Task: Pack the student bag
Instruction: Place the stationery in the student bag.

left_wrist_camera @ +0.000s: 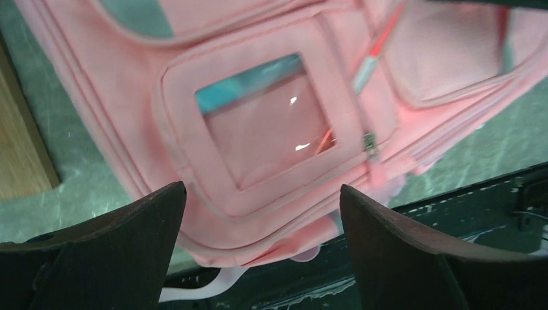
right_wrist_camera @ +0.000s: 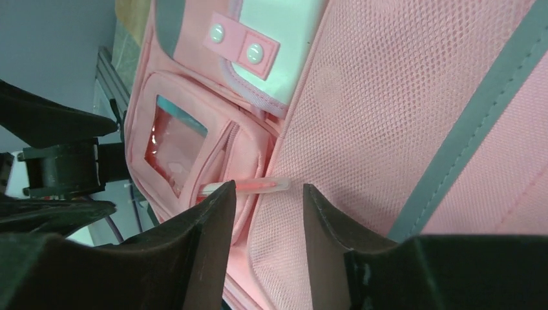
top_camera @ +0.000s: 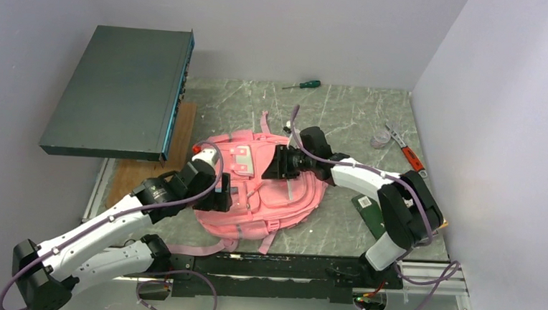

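A: Where is the large soft pink fabric student bag (top_camera: pixel 272 198)?
B: It lies flat in the middle of the grey marbled table (top_camera: pixel 345 116).
A: And the pincers?
B: The left gripper (left_wrist_camera: pixel 262 190) is wide open over it. The right gripper (right_wrist_camera: pixel 268 187) has its fingers apart and holds nothing.

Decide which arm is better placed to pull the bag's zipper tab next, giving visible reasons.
Right, probably: the right gripper sits with fingers either side of the zipper tab on the student bag, while the left gripper hangs wide open over the window pocket.
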Controlling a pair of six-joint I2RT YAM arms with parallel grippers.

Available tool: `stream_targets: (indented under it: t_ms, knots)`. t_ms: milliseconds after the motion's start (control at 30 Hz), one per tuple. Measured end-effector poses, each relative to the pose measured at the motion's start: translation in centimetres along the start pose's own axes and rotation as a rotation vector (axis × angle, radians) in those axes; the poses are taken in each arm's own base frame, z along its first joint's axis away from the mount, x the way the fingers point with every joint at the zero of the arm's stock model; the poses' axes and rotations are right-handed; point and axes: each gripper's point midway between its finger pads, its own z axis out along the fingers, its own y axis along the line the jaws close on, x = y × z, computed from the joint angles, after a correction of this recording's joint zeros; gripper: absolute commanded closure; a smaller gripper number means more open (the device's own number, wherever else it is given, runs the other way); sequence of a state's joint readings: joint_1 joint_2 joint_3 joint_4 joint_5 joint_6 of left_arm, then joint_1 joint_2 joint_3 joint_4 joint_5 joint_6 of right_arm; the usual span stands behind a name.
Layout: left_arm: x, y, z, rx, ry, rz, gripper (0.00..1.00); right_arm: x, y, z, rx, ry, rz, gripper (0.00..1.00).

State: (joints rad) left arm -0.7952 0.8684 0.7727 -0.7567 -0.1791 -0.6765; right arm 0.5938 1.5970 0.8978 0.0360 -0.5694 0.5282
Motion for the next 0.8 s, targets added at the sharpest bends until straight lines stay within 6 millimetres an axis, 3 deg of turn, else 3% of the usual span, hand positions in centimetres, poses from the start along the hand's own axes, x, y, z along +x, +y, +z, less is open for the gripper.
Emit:
stream_targets:
  t_ms: [133, 333, 433, 633, 800]
  knots:
    - [2.6, 1.9, 1.0, -0.056, 0.051, -0.021, 0.12, 0.8, -0.7, 1.2, -0.017, 0.034, 0.031, 0.65]
    - [3.7, 2.7, 1.9, -0.069, 0.039, -0.055, 0.39, 1.3, -0.5, 2.3, -0.072, 0.057, 0.059, 0.86]
    - [4.2, 3.0, 2.5, -0.071, 0.042, -0.064, 0.48, 1.1, 0.1, 2.5, -0.104, 0.051, 0.073, 0.97]
    - [5.1, 3.5, 2.9, -0.086, 0.060, -0.060, 0.56, 0.7, 2.4, 3.2, -0.174, 0.007, 0.099, 1.00]
    - [5.9, 4.0, 2.7, -0.106, 0.091, -0.048, 0.61, 2.8, 3.5, 3.8, -0.201, 0.017, 0.166, 1.00]
